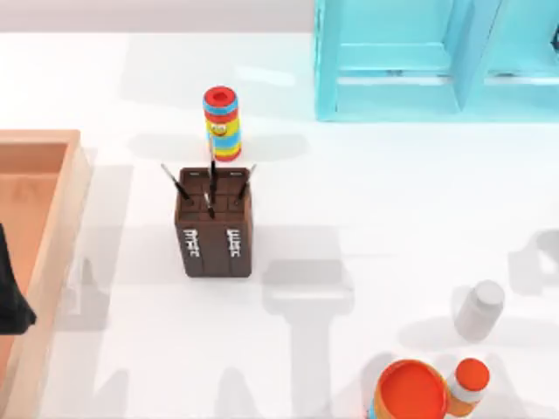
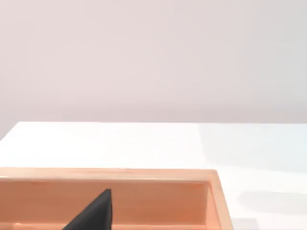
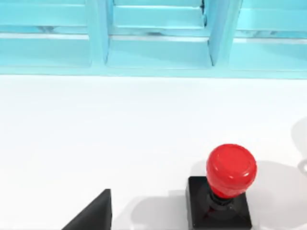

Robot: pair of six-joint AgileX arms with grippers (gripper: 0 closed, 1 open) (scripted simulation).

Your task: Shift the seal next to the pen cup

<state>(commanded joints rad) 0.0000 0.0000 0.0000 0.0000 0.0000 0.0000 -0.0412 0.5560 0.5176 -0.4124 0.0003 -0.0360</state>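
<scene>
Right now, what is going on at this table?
A two-armed AgileX robot is meant to move the seal next to the pen cup. Nothing is being held. The right wrist view shows the right tool near the seal, which stands upright on the white table in front of a cyan shelf. The pen cup stands left of the table's middle. The left tool is parked over the wooden tray at the left edge.

Upright seal [image 3: 225,191]; brown pen cup [image 1: 214,229] mid-table.
</scene>
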